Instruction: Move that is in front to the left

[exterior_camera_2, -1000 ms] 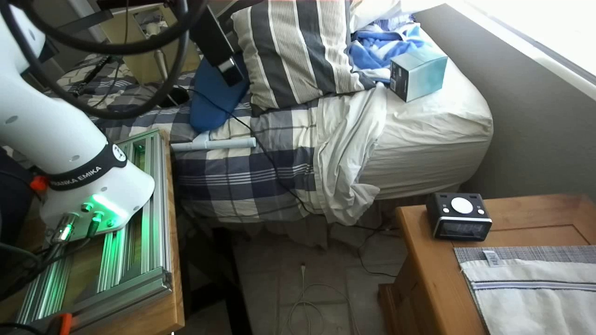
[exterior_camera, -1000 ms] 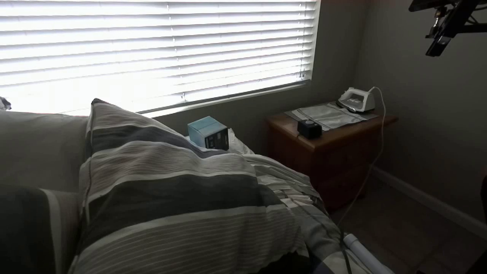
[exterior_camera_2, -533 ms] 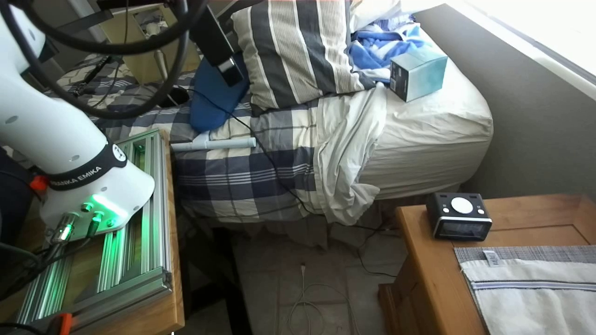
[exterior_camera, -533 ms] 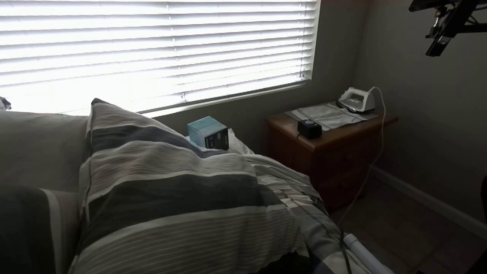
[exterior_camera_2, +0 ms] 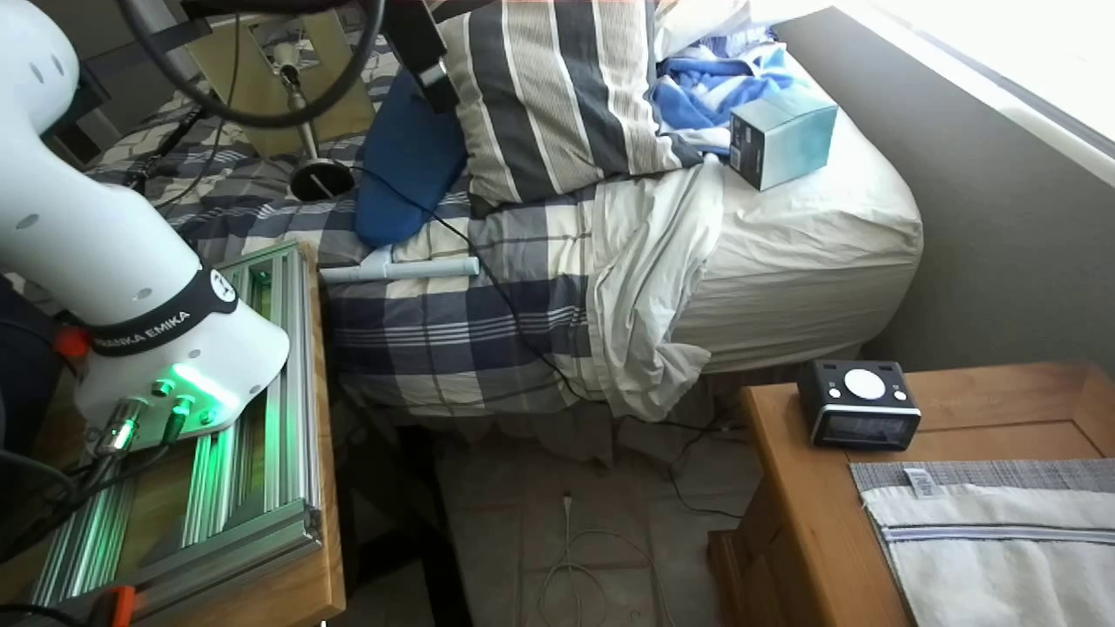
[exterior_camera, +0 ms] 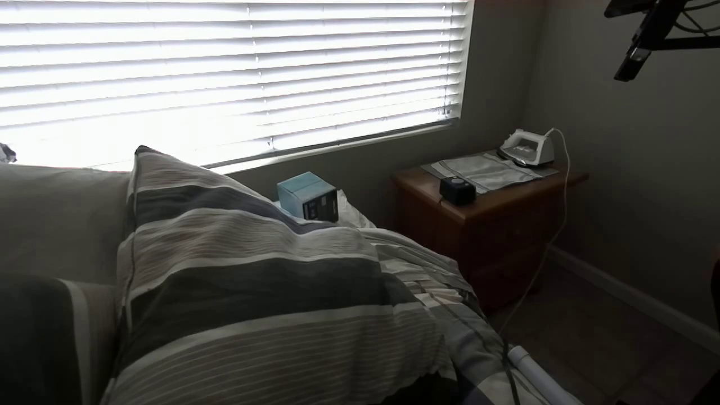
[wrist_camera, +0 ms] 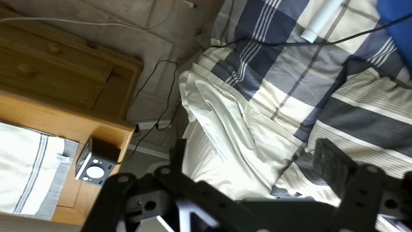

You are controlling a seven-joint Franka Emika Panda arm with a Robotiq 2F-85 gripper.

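Note:
The task line names no object. A light blue box [exterior_camera: 306,194] with a dark printed side stands on the bed behind the striped pillow [exterior_camera: 264,287]. In an exterior view the box [exterior_camera_2: 788,144] rests on the white sheet near the bed's end, right of the pillow [exterior_camera_2: 557,96]. In the wrist view I cannot make the box out; the gripper body covers the lower part. My gripper [wrist_camera: 254,158] is open, with nothing between its fingers, above the white sheet and pillow. One dark finger shows high up in both exterior views [exterior_camera: 630,63] [exterior_camera_2: 434,80], apart from the box.
A wooden nightstand [exterior_camera_2: 810,522] stands beyond the bed's end. It bears a black alarm clock [exterior_camera_2: 864,405], a cloth mat [exterior_camera_2: 1002,544] and a white iron [exterior_camera: 527,149]. A white pipe [exterior_camera_2: 427,268], a blue board [exterior_camera_2: 405,174] and a black cable [exterior_camera_2: 514,313] lie on the bed.
My arm and its cable loop have shifted in the last half second. The finger is slightly further left in an exterior view and higher in an exterior view. The box has not moved.

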